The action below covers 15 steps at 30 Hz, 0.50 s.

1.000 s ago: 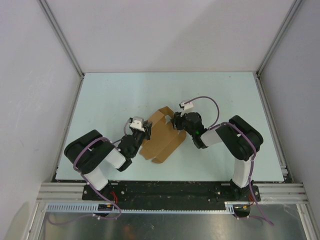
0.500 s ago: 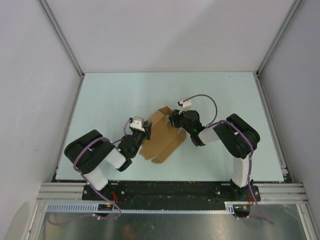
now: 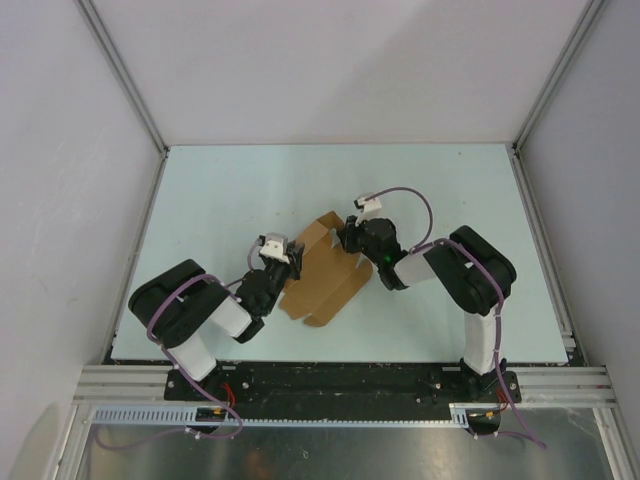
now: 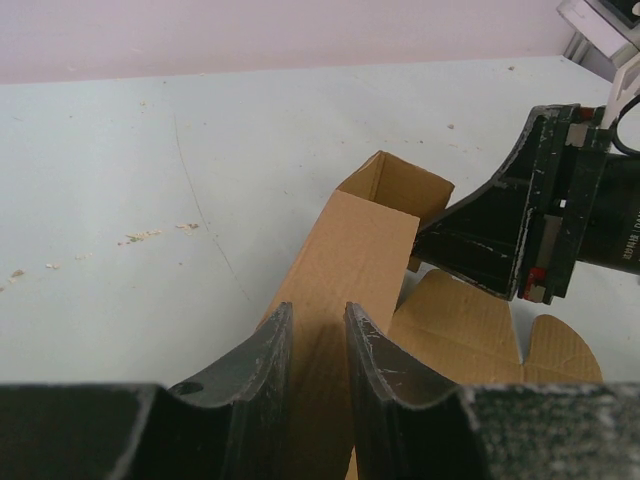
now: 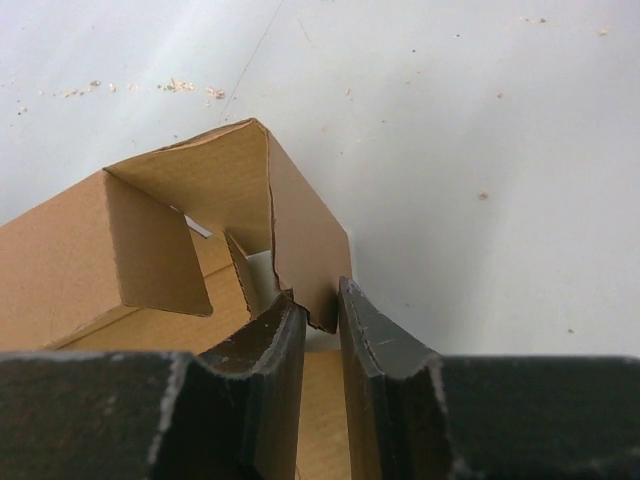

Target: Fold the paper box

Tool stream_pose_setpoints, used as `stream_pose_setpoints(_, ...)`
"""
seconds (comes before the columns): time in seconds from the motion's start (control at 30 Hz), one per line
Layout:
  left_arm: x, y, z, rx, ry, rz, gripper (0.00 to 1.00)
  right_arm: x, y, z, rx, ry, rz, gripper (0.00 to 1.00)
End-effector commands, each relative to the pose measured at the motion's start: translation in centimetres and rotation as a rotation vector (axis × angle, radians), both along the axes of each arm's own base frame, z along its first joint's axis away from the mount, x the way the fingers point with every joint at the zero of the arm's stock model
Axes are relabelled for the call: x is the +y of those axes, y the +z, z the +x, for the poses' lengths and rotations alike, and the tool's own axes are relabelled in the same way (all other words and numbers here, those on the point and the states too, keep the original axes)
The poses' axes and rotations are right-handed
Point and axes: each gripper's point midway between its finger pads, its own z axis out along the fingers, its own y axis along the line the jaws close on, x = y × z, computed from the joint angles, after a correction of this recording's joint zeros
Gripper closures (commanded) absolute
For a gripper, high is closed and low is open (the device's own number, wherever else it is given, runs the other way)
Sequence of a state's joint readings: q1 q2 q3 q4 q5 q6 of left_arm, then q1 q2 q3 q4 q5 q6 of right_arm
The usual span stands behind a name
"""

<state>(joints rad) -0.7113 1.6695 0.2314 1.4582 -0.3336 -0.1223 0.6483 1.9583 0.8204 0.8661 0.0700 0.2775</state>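
The paper box (image 3: 325, 275) lies near the middle of the pale bench (image 3: 230, 190), set at a slant between the two hands. It is tan corrugated cardboard, partly formed. One half stands up as an open-ended sleeve, and flat panels with rounded tabs spread on the bench toward the near edge.

The left hand (image 3: 288, 265) meets the box at its left edge. From the left wrist camera, its two dark fingers (image 4: 262, 365) stand close together with a cardboard wall running up between them, so it is pinching the box. Beyond them the sleeve's open mouth faces away.

The right hand (image 3: 350, 240) reaches in at the far right corner of the box. In the right wrist view its fingertips (image 5: 372, 340) are drawn in on the lower corner of a side flap, and the cardboard is caught in the narrow gap between them. That flap hangs from the sleeve's open end, and a second flap bends inward just to its left. The same hand shows in the left wrist view, touching the sleeve's mouth from the right.

Small crumbs (image 4: 140, 237) and a thin scratch mark the bench beside the box. A purple cable (image 3: 405, 196) loops over the right wrist.
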Motion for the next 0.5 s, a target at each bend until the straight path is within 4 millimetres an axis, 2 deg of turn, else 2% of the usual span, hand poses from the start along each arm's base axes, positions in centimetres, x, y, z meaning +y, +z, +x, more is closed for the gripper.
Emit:
stream_pose_setpoints(0.0, 0.6, -4.8, -1.0, 0.138, -0.003, 0.104, 0.67, 1.7, 1.6, 0.6, -0.036, 0.023, 0.054, 0.76)
stream_pose_setpoints(0.47, 0.4, -4.8, -1.0, 0.14, -0.011, 0.1, 0.67, 2.9, 1.8, -0.4, -0.029, 0.035, 0.027, 0.75)
